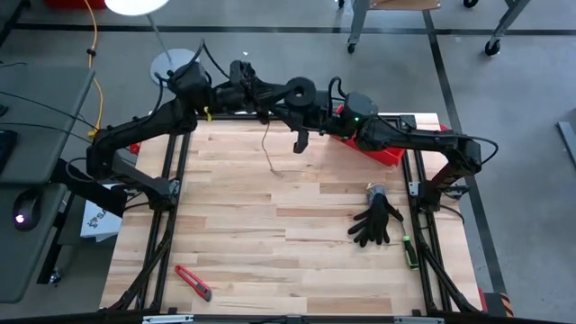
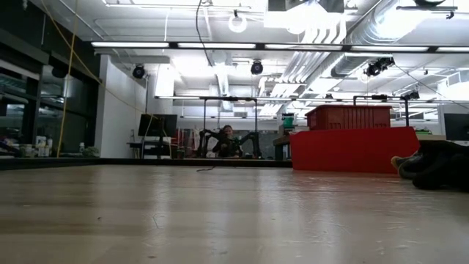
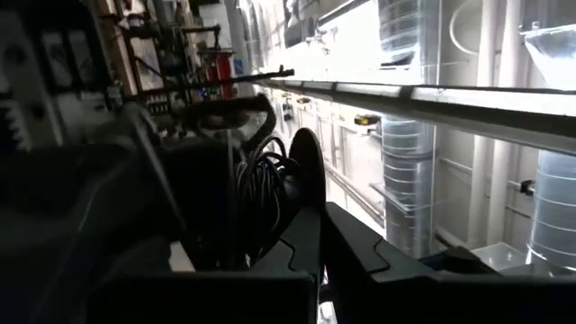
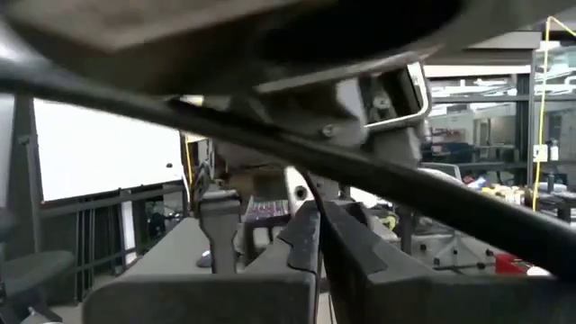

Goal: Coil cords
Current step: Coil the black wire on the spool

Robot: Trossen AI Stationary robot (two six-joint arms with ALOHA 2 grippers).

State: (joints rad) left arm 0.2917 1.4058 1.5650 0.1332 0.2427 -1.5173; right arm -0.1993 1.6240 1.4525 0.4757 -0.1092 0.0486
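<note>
Both arms meet high over the table's far edge. The small round black spool (image 1: 300, 90) sits at the tip of my left gripper (image 1: 284, 93), which is shut on it. In the left wrist view the spool (image 3: 307, 171) shows edge-on, with dark cord wound beside it (image 3: 264, 191). My right gripper (image 1: 317, 110) reaches in from the right, just under the spool, and is shut on the thin cord (image 4: 311, 191). A loose length of cord (image 1: 267, 144) hangs down, and its end lies on the wooden table (image 2: 207, 169). My left gripper pinches the spool's round flange at its rim (image 3: 310, 216) between its two shut fingers, which reach out about level from the table's left. The spool is lifted clear of the table. My right gripper has the thin cord (image 4: 315, 209) running in between its shut fingertips. The fingers come about level from the table's right, and the left gripper's body hides where the cord goes above.
A red bin (image 1: 382, 148) stands at the far right, and it shows in the low view too (image 2: 352, 147). A pair of black gloves (image 1: 378, 220) and a green tool (image 1: 409, 252) lie at the right. A red box cutter (image 1: 193, 282) lies near the front left.
</note>
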